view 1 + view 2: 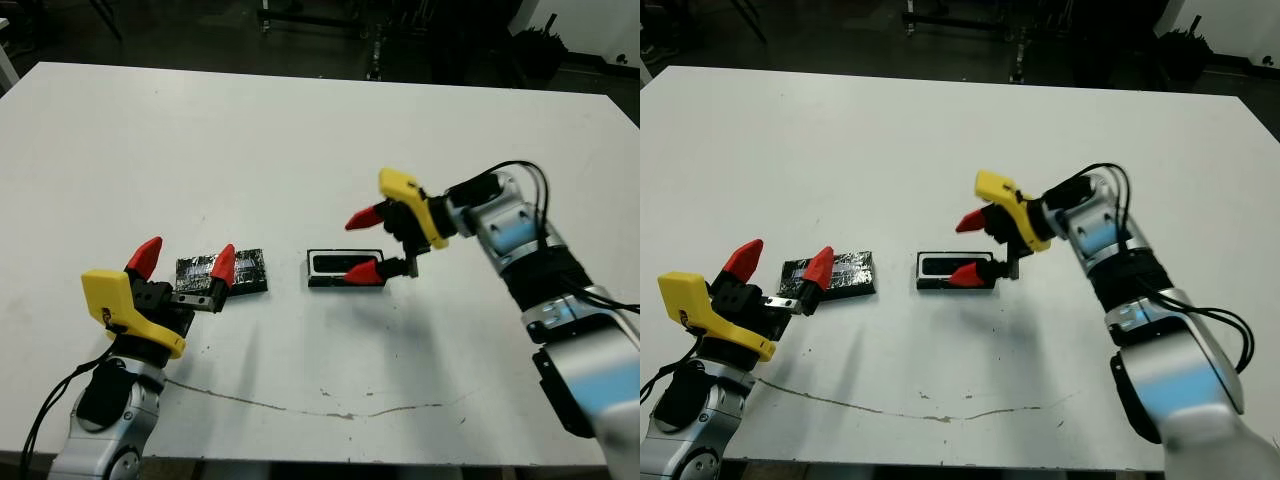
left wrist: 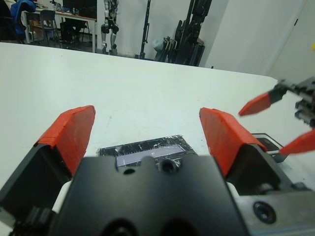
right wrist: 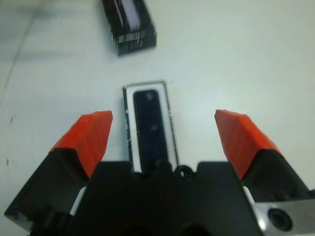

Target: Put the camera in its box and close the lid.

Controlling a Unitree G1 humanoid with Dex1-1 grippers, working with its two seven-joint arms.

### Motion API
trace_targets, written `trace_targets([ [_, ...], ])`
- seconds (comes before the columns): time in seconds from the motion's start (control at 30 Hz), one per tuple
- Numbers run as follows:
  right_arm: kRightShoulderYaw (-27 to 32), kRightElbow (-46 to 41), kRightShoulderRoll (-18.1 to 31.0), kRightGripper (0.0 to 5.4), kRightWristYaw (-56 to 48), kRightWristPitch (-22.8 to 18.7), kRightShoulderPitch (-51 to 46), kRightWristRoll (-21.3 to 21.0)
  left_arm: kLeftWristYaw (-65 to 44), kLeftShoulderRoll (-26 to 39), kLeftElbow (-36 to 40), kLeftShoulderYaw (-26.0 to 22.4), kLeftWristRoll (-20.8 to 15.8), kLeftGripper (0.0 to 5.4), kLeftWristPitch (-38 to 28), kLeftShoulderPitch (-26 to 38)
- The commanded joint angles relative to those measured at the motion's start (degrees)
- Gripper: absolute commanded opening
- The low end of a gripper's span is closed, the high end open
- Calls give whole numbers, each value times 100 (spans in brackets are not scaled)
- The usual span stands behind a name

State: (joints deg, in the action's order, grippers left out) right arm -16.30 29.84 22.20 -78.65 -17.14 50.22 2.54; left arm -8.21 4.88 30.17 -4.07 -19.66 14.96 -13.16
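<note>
Left gripper [image 1: 185,268], fingers spread and empty, is hovering just before the lid [image 1: 245,271], likely light, stiff, slippery, best pinched by its long edges; beyond, camera [image 3: 151,129] is lying inside the box [image 1: 318,281], right gripper [image 1: 366,243] hanging released above.

The camera [image 3: 151,123] looks like smooth, glossy black plastic. The box [image 3: 130,142] has black walls and a matt white lining inside. The lid [image 1: 246,271] has a shiny, crinkly black top, like foil, with a pale smooth strip. The table [image 1: 250,140] is matt white, with thin dark scratches near the front edge. The fingertips [image 2: 73,129] look like matt red plastic.
</note>
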Motion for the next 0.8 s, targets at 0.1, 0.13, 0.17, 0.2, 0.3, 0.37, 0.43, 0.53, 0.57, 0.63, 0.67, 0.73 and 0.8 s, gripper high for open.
trace_targets([
  [0.1, 1170, -1767, 484, 538, 716, -852, -832, 857, -236, 216, -57, -102, -72, 540, 12, -7],
  [0.13, 1444, -2207, 487, 529, 1004, -1023, -1120, 1028, -315, 302, -52, -130, -85, 540, 38, 17],
  [0.17, 1722, -2670, 455, 518, 1369, -1156, -1470, 1156, -453, 422, -64, -178, -142, 540, 59, 59],
  [0.2, 1980, -3207, 435, 512, 1791, -1288, -1887, 1185, -700, 656, -123, -243, -172, 540, 48, 154],
  [0.3, 2597, -4333, 386, 469, 2575, -1164, -3110, 1295, -1607, 1624, -265, -485, -168, 540, -5, 504],
  [0.37, 2889, -4760, 318, 438, 2928, -1000, -3806, 1385, -2140, 2209, -365, -654, -220, 540, 13, 743],
  [0.43, 3098, -5216, 152, 416, 3379, -917, -4499, 1392, -2685, 2779, -579, -747, -169, 540, -109, 1037],
  [0.53, 3299, -5783, -330, 370, 4057, -579, -5561, 1408, -3512, 3553, -1033, -726, -16, 540, -389, 1605],
  [0.57, 3317, -5891, -483, 352, 4223, -443, -5828, 1438, -3691, 3722, -1143, -696, 12, 540, -411, 1755],
  [0.63, 3302, -6062, -845, 321, 4479, -126, -6401, 1549, -4052, 4046, -1337, -589, 42, 540, -379, 2091],
  [0.67, 3245, -6159, -1014, 309, 4595, 44, -6682, 1559, -4233, 4174, -1436, -521, 23, 540, -321, 2269],
  [0.73, 3112, -6303, -1274, 283, 4793, 322, -7125, 1552, -4551, 4373, -1621, -369, 20, 540, -256, 2581],
  [0.8, 2977, -6363, -1430, 250, 4968, 559, -7470, 1457, -4863, 4553, -1794, -145, 58, 540, -149, 2917],
])
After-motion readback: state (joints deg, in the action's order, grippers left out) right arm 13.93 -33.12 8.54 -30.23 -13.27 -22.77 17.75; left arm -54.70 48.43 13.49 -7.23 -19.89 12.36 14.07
